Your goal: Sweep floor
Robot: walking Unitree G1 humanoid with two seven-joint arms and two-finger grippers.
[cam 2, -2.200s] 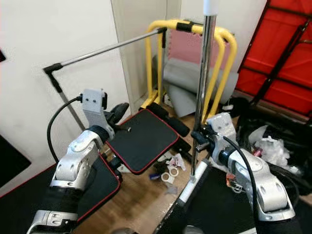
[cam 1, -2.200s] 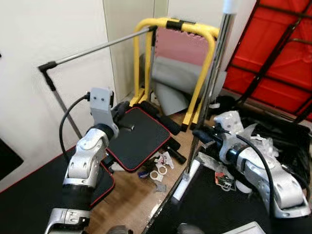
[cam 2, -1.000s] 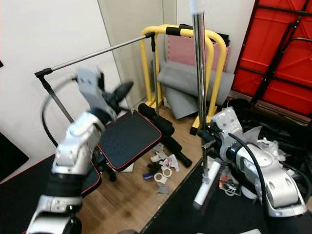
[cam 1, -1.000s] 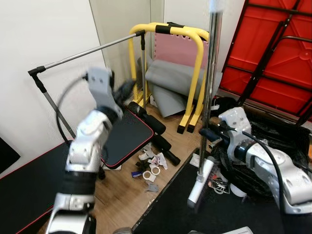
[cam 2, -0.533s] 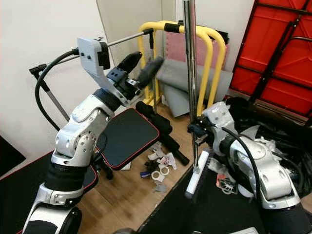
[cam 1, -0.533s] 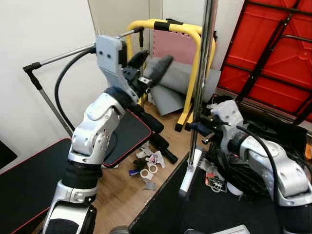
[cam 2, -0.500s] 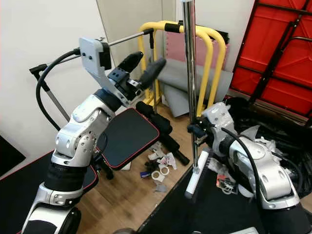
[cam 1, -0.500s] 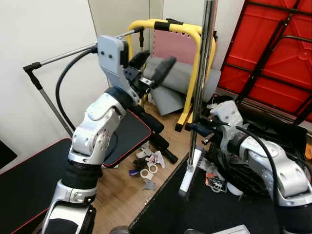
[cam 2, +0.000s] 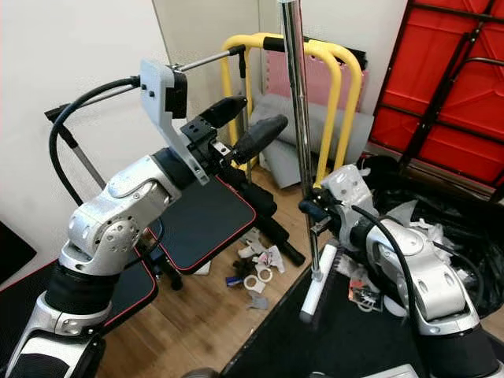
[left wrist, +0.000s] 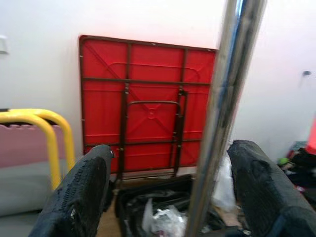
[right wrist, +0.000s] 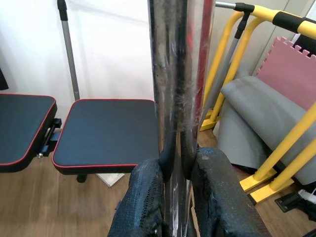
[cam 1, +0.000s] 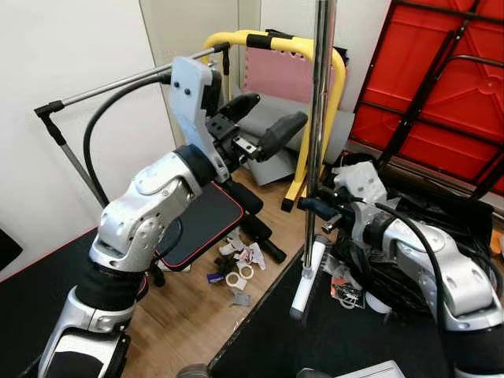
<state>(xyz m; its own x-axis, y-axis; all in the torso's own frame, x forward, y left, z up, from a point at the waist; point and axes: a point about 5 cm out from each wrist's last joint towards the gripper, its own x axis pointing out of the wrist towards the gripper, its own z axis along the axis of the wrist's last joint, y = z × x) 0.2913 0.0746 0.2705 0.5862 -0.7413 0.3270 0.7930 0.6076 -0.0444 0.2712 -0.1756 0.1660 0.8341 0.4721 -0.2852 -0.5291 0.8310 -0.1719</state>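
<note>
Beside the upright broom pole [cam 2: 295, 118]: right gripper [cam 2: 313, 214] clamps it low; left gripper [cam 2: 246, 126], fingers wide open, reaching. Next: close higher up, then sweep scraps [cam 2: 261, 272].

White walls [cam 1: 71, 55], wood floor [cam 1: 189, 323], red folded table [cam 1: 441, 87]

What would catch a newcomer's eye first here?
The upright steel pole at centre, clamped low by the right gripper, with the left gripper raised beside it, jaws open. Behind stand a yellow frame and a red folded table; litter lies on the wood floor.
</note>
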